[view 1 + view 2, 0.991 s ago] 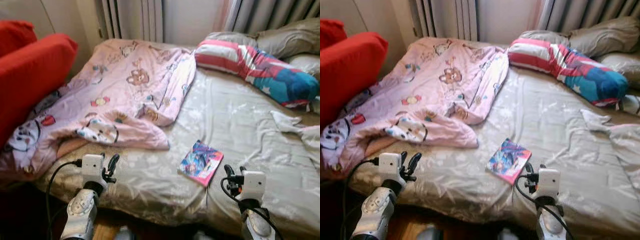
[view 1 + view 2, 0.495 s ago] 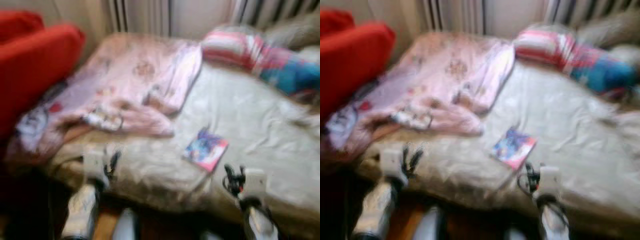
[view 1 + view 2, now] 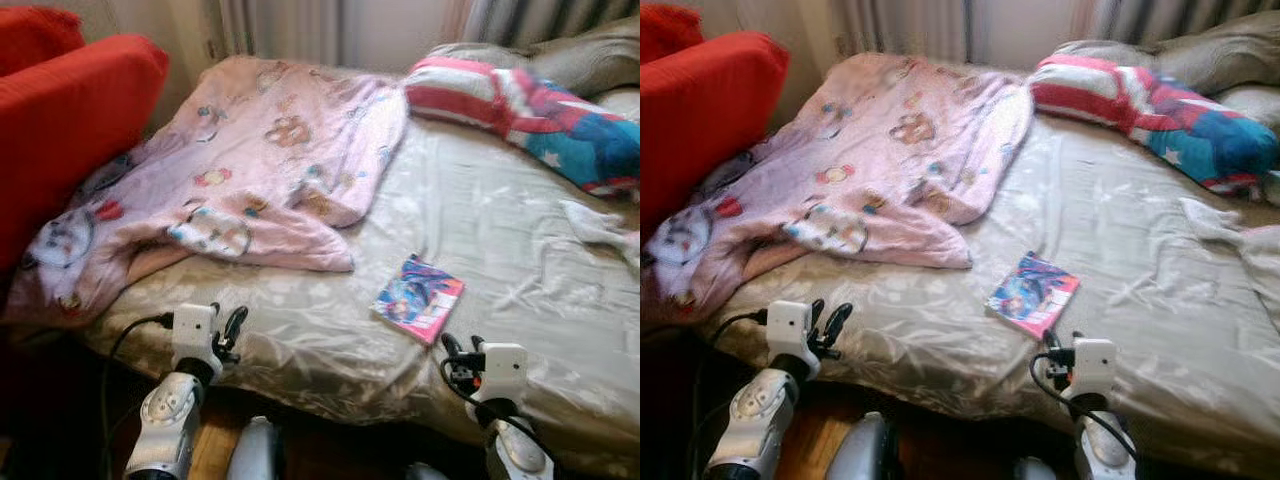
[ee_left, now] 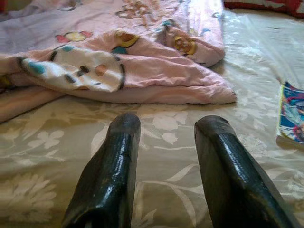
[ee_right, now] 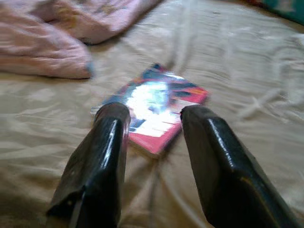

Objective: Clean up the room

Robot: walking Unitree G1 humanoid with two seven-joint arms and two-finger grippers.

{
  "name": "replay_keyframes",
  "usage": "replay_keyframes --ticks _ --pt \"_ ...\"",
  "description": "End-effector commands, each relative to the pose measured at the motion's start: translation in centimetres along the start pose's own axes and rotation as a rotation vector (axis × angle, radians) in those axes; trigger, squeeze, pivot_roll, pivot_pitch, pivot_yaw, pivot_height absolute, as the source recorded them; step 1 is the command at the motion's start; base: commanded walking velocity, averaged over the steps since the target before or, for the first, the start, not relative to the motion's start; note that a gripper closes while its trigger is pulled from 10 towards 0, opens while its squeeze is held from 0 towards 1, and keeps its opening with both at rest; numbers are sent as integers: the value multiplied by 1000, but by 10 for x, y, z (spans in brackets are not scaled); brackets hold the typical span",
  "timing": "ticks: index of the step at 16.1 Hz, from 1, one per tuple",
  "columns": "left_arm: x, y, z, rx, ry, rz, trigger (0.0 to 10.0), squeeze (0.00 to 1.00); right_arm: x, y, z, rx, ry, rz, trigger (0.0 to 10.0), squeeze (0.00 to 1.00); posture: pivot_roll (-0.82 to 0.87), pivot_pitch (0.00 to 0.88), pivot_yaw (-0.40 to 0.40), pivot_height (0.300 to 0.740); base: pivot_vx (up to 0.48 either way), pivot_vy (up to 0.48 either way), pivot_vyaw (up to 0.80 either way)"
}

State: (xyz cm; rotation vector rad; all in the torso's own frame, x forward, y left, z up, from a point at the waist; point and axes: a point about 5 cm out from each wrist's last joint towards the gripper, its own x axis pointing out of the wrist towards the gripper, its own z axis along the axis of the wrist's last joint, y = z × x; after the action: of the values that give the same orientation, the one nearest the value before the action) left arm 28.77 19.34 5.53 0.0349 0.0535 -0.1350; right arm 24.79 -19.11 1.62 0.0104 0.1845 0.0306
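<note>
A colourful pink-edged book (image 3: 418,298) lies flat on the beige bed sheet (image 3: 480,230), near the bed's front edge. My right gripper (image 3: 458,352) hovers just in front of the book (image 5: 153,105), open, with nothing between its black fingers (image 5: 104,152). A crumpled pink blanket (image 3: 240,170) with cartoon prints covers the bed's left half. My left gripper (image 3: 230,325) is open over the sheet at the front left edge, short of the blanket's fold (image 4: 118,76). The book's corner (image 4: 292,114) appears at the side of the left wrist view.
A red armchair (image 3: 70,110) stands close on the left of the bed. A striped red, white and blue pillow (image 3: 530,105) and grey pillows (image 3: 590,60) lie at the head. A rumpled sheet fold (image 3: 600,225) is at the right. Curtains hang behind. Wooden floor (image 3: 830,430) lies below the bed edge.
The camera has shifted and steadied after a blurred frame, so the scene sits slightly higher and to the right. Both grippers keep the same open pose at the bed's front edge.
</note>
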Motion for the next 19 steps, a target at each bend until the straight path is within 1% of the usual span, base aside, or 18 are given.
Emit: replay_keyframes --ticks 1,2,4,11,16,19 --pt "-1 4 -1 3 14 7 10000 0 2 4 6 9 -32 17 10000 0 29 105 7 644 0 0 525" --pt "-1 5 0 9 14 3 10000 0 2 4 6 49 -32 -7 10000 0 30 105 8 644 0 0 0" --pt "-1 3 1 17 12 -10 10000 0 6 2 10 95 -42 -24 10000 0 27 106 12 644 246 0 0" --pt "1 3 2 31 10 -18 10000 0 7 0 11 98 -44 -27 10000 0 33 113 16 644 266 0 0" --pt "0 4 2 36 15 -19 10000 0 11 2 15 116 -54 -17 10000 0 31 118 18 644 280 0 0" --pt "1 4 3 40 14 -24 10000 0 11 4 16 99 -60 -2 10000 0 29 121 22 644 285 0 0"
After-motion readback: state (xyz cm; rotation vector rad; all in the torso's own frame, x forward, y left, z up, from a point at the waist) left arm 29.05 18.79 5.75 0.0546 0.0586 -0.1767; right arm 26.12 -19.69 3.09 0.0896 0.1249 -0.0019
